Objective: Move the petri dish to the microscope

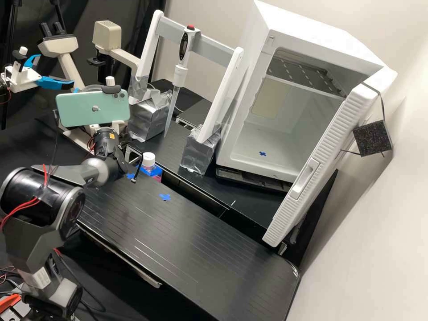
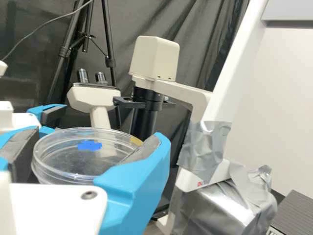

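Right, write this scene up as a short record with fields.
item: clear round petri dish
held by: white gripper with blue fingers, one finger on each side
destination: cream microscope, beyond the dish; dish not yet placed
cabinet: white, boxy, door open
pipette: white and grey, upright, at a white stand with a grey crossbar
bottle: white-capped, by the bench edge

High view slanting down across bench point(image 1: 178, 236), near-level wrist view closer in, microscope point(image 2: 155, 58) in both
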Tool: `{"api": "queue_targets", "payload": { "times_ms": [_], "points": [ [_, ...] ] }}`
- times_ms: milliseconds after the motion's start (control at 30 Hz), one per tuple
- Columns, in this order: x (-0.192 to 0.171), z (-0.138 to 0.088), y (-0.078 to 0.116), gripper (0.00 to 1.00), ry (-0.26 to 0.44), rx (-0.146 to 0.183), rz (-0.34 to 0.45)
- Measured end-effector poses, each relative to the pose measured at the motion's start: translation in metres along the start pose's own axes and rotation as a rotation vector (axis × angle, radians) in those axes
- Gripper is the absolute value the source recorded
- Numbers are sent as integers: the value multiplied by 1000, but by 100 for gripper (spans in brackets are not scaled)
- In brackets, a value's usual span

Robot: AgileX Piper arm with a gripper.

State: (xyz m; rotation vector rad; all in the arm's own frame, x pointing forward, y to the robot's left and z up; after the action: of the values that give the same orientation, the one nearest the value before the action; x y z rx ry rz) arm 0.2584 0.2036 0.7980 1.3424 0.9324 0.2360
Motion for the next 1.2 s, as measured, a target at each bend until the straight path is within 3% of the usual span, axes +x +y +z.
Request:
{"api": "queue_targets", "payload": {
  "times_ms": [167, 633, 867, 1200],
  "points": [
    [11, -1, 1, 0, 19, -4, -8],
    [62, 12, -12, 0, 0, 48, -56],
    [94, 20, -35, 0, -90, 30, -85],
    [128, 20, -53, 0, -140, -8, -117]
  ]
}}
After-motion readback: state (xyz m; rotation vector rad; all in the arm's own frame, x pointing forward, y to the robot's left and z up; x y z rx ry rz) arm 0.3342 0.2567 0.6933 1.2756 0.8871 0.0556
